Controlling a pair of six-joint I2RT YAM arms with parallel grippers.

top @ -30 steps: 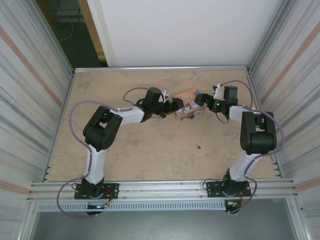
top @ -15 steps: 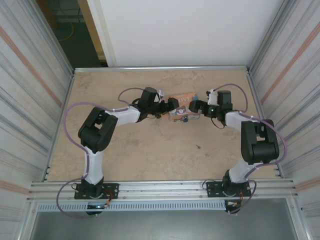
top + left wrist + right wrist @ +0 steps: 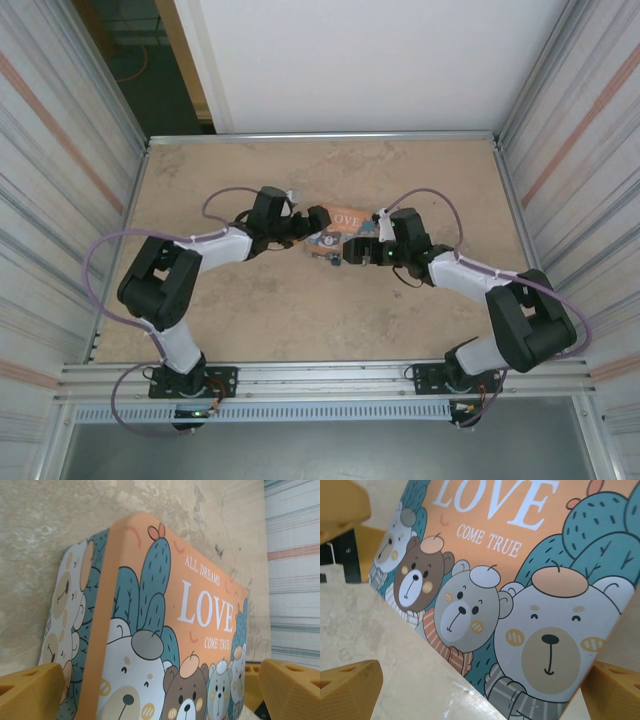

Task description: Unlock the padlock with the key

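Top view: an orange-and-teal rectangular printed box with cartoon bears and "LOVE" lettering is showing at the middle of the beige mottled tabletop. The left gripper is reaching in at the box's left end. The right gripper is reaching in at its near right corner.

The padlock, a tiny blue-teal and dark piece, is showing just beside the box's near edge, between the two grippers. It is too small to read any detail.

Left wrist view: the yellow fingers are straddling the box, one on each side. They are not clamping it.

Right wrist view: the yellow fingers are standing spread wide. Bare tabletop is showing between the lower-left finger and the box.
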